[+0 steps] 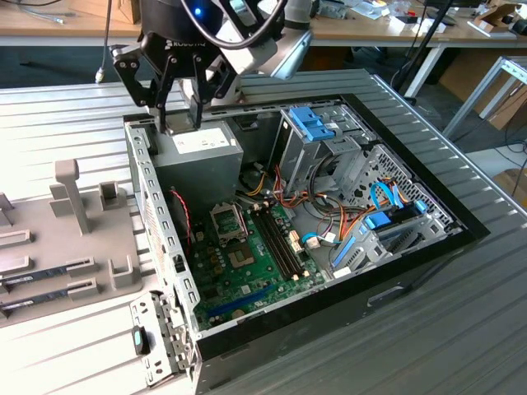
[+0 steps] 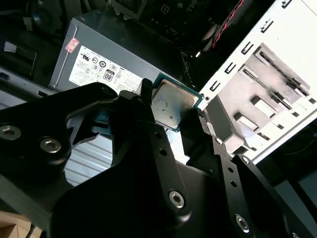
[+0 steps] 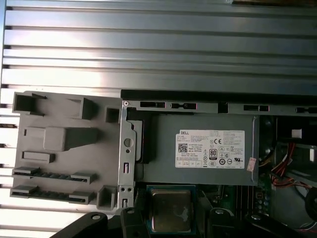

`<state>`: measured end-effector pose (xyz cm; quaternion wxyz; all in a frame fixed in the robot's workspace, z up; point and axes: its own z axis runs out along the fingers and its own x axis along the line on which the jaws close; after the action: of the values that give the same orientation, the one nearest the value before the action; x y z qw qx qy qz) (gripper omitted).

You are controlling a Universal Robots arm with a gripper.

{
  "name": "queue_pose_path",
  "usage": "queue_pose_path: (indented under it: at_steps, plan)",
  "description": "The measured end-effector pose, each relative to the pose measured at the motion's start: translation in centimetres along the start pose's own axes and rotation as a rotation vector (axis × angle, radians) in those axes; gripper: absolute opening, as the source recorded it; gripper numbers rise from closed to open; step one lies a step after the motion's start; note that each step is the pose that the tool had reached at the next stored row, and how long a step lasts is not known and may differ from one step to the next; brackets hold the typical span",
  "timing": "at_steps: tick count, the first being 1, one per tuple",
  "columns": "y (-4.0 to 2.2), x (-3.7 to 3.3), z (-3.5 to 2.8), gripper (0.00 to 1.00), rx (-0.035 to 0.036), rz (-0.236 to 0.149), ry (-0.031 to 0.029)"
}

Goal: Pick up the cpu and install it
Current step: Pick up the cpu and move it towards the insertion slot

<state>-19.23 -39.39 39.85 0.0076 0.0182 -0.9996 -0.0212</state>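
With gripper (image 2: 173,103) pinches the cpu (image 2: 171,106) above the power supply (image 1: 198,152); pickup done, seating in the empty socket (image 1: 228,220) left.

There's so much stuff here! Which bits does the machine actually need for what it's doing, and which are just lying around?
Part of the job:
- the claw, shut on the cpu
- the square socket on the motherboard

Just lying about:
- power supply
- grey parts tray
- memory sticks on that tray
- cables
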Motion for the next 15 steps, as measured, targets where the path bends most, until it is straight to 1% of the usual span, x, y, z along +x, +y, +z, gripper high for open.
queue_pose_path:
  at_steps: [15]
  plan:
    - [-0.54,-1.30,0.43,0.47,0.0001,0.000,-0.0001]
